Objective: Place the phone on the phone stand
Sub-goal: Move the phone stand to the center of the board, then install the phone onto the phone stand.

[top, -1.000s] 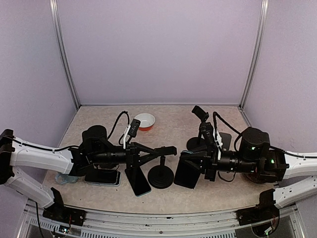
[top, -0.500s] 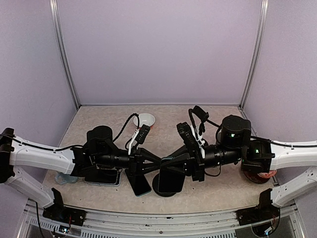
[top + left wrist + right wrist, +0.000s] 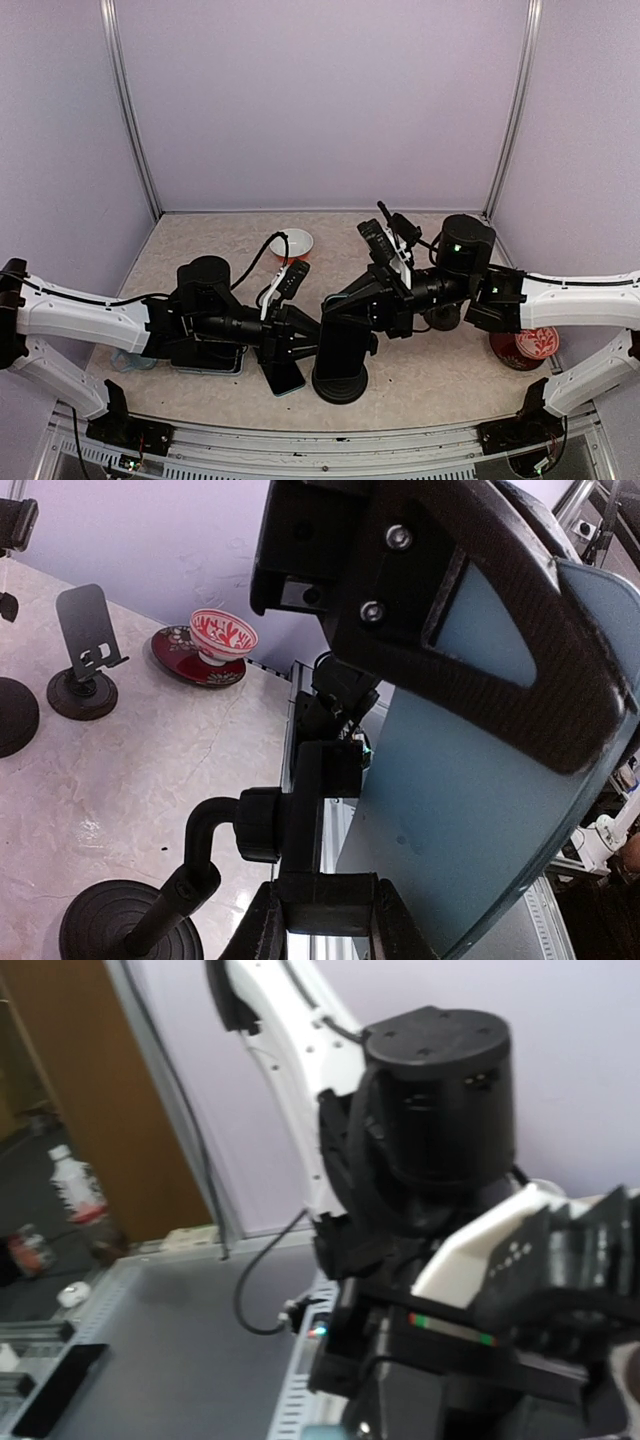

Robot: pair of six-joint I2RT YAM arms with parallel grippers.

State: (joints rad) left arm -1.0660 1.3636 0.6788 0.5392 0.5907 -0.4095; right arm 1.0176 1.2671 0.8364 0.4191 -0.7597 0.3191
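Right pincer (image 3: 340,305) is clamped shut across the upper part of the phone (image 3: 345,350). It holds the phone nearly upright under its fingers, over the round base of the phone stand (image 3: 340,387). Facing it from the other side, the left pincer (image 3: 305,340) has its fingers closed on the stand's upper bracket, with its tips just beside the phone's edge. In the left wrist view the phone's pale face sits just beside that bracket. Whether its bottom edge rests in the bracket I cannot tell. Room between the two pincers is tight. A second phone (image 3: 282,378) lies flat on the near side of the left pincer, close to the stand's base. Beneath the right pincer's arm, open table (image 3: 440,385) stretches from the base to a red plate (image 3: 527,345). The table's near edge runs close by the base.
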